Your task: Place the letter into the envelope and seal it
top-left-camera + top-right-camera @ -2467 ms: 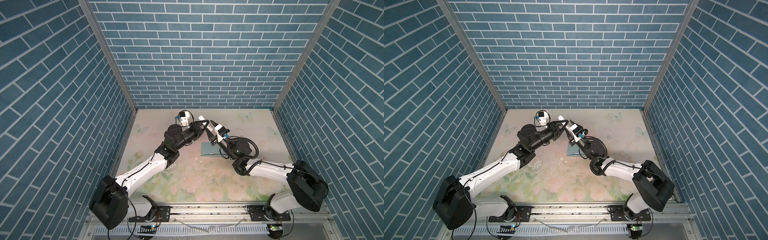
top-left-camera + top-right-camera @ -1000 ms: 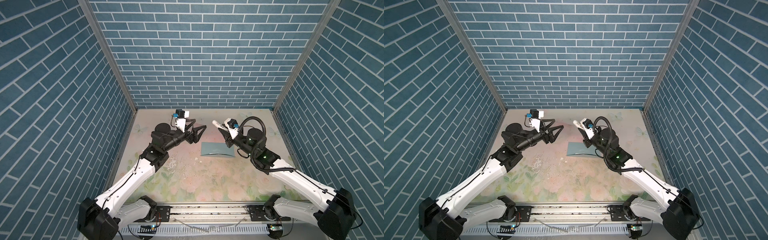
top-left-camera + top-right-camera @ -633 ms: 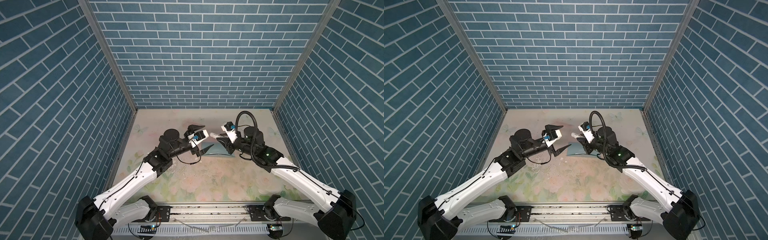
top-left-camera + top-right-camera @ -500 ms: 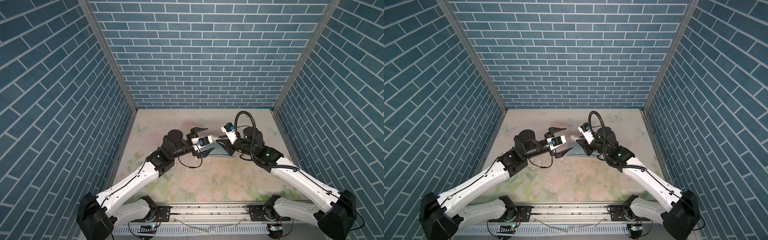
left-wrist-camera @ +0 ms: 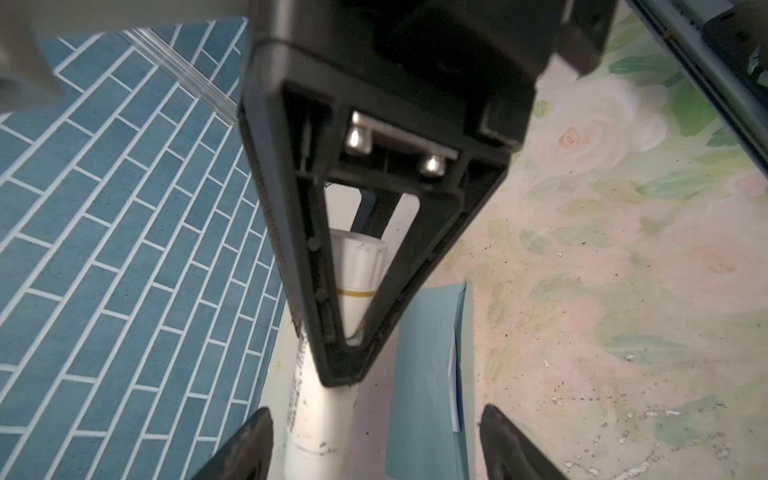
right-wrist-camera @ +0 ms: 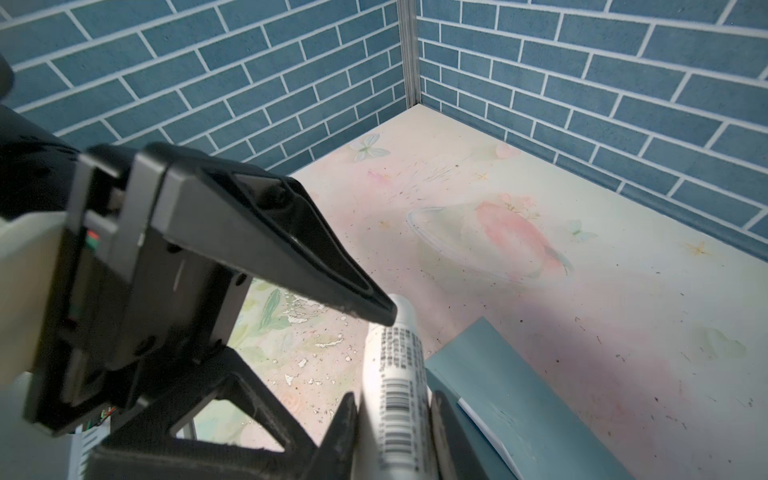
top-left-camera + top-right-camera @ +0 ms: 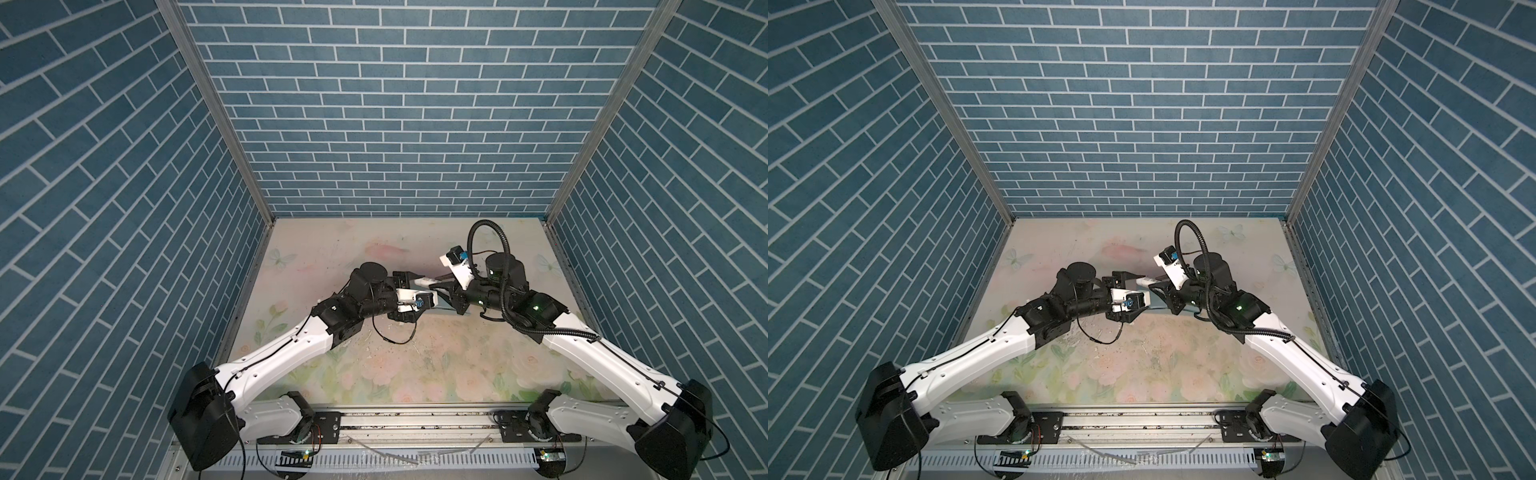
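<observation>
While both arms meet over the middle of the desk (image 7: 415, 374): we record the items below as they appear.
Right pincer (image 6: 392, 419): clenched on a white tube (image 6: 395, 365). We see the tube's barcode and small print between its two fingers.
Left pincer (image 5: 376, 449): released. Its fingers stand wide apart on either side of the tube's far end. One fingertip is at the tube's tip, and we cannot tell whether it touches.
Tube position: it bridges the gap between the two pincers, just right of centre in both top views, raised above the desk.
Envelope (image 5: 424, 374): teal, lying flat on the desk beneath the tube. In both top views it sits just right of centre and is largely hidden by the pincers. We see neither pincer touching it.
Letter (image 5: 454, 386): inside the Envelope. We see only a narrow white strip along one long edge.
Flap: we cannot tell whether it is sealed.
Surroundings: blue brick-pattern walls (image 7: 395, 124) enclose the floral desk on three sides.
</observation>
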